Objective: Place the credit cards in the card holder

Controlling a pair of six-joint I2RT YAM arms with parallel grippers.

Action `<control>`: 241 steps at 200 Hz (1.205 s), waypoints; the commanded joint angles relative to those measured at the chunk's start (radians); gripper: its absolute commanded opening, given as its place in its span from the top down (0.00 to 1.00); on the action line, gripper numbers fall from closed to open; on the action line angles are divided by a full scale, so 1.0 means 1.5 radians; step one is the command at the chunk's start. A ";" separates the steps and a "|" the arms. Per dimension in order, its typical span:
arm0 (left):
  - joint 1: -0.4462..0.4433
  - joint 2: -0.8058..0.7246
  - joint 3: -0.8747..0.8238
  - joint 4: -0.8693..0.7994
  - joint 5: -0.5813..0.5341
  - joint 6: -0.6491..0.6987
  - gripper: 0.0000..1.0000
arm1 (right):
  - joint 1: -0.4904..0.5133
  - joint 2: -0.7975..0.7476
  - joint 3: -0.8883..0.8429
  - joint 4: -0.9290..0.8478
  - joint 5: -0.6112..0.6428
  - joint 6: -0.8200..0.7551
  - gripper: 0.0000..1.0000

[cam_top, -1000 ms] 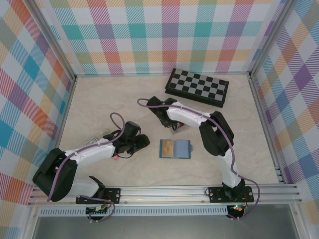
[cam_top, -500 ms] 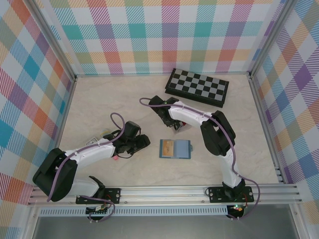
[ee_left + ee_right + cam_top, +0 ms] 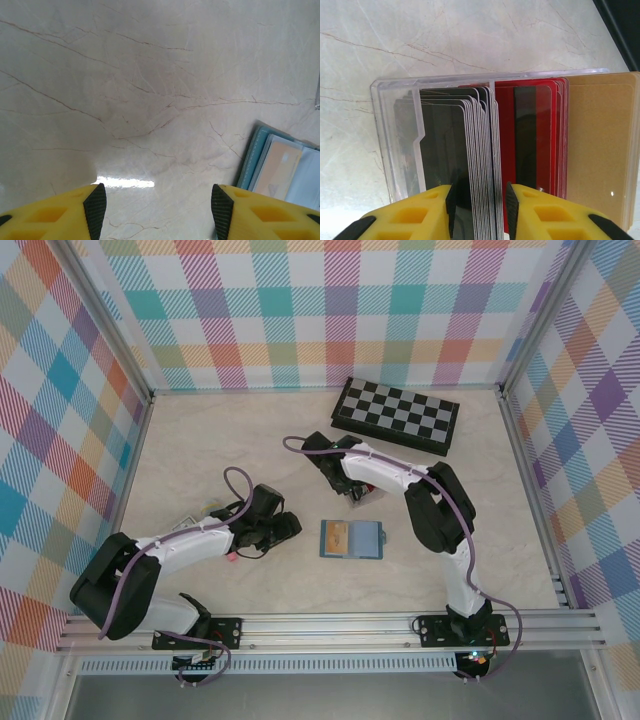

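Task state, early stage. The card holder (image 3: 351, 539) lies open on the table (image 3: 220, 460), in its near middle part; one tan card (image 3: 278, 167) sits in a pocket of the holder's left leaf, so at least one card appears stowed; the other pockets look unfilled, though they are too small to read with certainty. The other credit cards (image 3: 520, 150) are packed in a clear tray (image 3: 385, 130) just beyond the holder, sorted as a dark stack (image 3: 445, 150), a red stack (image 3: 505, 140) and a tan stack (image 3: 600, 150); by this showing, most of the work is left. The right gripper (image 3: 480, 207) is at the tray, its jaws set narrow with the edge of the dark stack between them; whether they press on a card or merely bracket the stack cannot be told. The left gripper (image 3: 157, 212) hangs low over bare table just to the left of the holder, jaws well apart and holding nothing. The chessboard (image 3: 396, 415) lies at the back, apart from the work. Judged as left to do: lift a card from the tray; carry it to the holder; slide it into a free pocket; repeat for the rest.
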 commanded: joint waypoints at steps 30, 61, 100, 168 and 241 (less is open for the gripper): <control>0.008 0.010 0.024 0.015 0.008 -0.003 0.40 | -0.004 -0.036 -0.009 0.002 0.038 -0.016 0.67; 0.008 0.013 0.024 0.015 0.011 -0.002 0.40 | -0.006 -0.046 -0.012 0.001 0.038 -0.019 0.69; 0.008 0.013 0.021 0.017 0.011 -0.003 0.40 | -0.011 -0.039 -0.015 -0.001 0.028 -0.019 0.74; 0.008 0.016 0.024 0.018 0.013 -0.001 0.40 | -0.022 -0.047 -0.018 0.019 -0.086 -0.021 0.64; 0.008 0.015 0.025 0.013 0.014 0.001 0.40 | -0.037 -0.051 -0.027 0.024 -0.157 0.002 0.66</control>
